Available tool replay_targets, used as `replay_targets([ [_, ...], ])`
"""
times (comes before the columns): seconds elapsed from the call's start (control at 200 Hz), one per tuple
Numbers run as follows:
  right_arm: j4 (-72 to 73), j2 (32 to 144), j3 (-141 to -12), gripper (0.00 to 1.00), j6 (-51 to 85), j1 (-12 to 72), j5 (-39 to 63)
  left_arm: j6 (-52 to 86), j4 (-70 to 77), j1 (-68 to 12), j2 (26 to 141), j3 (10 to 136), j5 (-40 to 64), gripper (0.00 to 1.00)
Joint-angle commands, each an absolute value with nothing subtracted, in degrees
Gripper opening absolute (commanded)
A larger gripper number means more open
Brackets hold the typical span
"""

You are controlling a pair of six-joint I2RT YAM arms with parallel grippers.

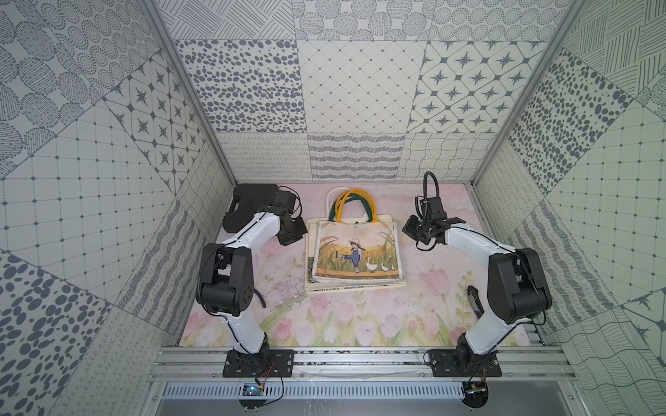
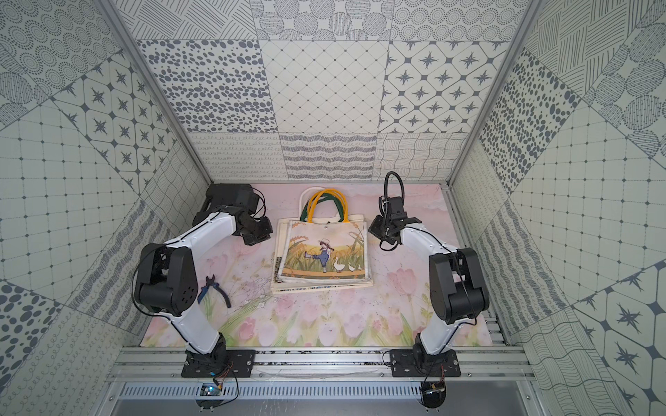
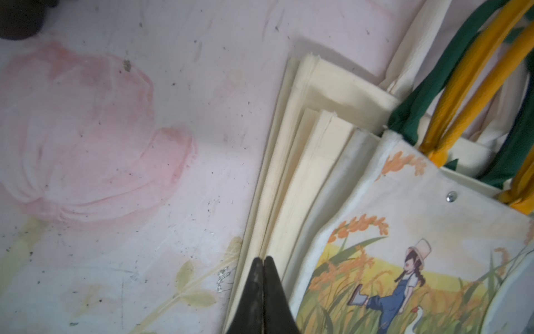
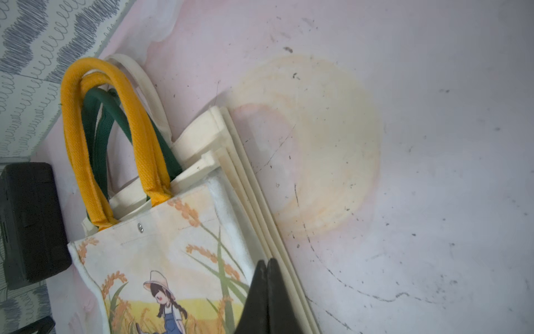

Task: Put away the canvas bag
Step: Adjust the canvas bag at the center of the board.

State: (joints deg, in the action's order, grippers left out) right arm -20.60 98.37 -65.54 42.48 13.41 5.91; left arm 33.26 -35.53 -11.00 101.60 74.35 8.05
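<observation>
Floral mat (image 1: 360,324) bears stacked canvas bags (image 1: 355,252), black case (image 1: 248,201), pliers (image 2: 216,290).

Stood closed in on three sides by tall panels papered in grey-on-white patchwork. Showed, on the back wall (image 1: 360,86), blotchy ovals at 11 o'clock, a diamond lattice at 12 and eight-pointed stars at 1, with bands of loops, scribbled stripes and wavy lines beneath. Repeated those patterns on the side wall at 9 o'clock (image 1: 90,180) and the side wall at 3 o'clock (image 1: 594,201). Was framed at the back corners by slanting silver aluminium posts (image 1: 196,108). Was floored with a pale pink mat printed with tulips and green leaves (image 1: 342,324), scuffed and speckled dark in the wrist views. Ended at 6 o'clock in silver aluminium rails (image 1: 360,360) and a slotted grey cable duct (image 1: 360,390). Was lit softly and evenly.
</observation>
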Motion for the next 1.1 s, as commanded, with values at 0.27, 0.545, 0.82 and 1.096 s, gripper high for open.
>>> replay_targets([
  [0.27, -17.60, 107.92, -70.49, 0.00, 42.82, 14.43, 8.04, 32.73, -35.47, -10.68, 100.36, 70.98, 6.95, 0.05],
  [0.545, -16.57, 108.18, -72.14, 0.00, 42.89, 17.20, 9.51, 31.60, -35.07, -10.70, 103.32, 71.76, 8.11, 0.08],
  [0.82, -16.96, 109.18, -73.71, 0.00, 42.85, 18.02, 9.80, 31.86, -34.55, -10.69, 106.14, 72.13, 9.40, 0.08],
  [1.096, -16.37, 110.31, -75.08, 0.00, 41.77, 18.87, 13.04, 31.64, -34.30, -10.65, 106.92, 72.25, 9.68, 0.08],
])
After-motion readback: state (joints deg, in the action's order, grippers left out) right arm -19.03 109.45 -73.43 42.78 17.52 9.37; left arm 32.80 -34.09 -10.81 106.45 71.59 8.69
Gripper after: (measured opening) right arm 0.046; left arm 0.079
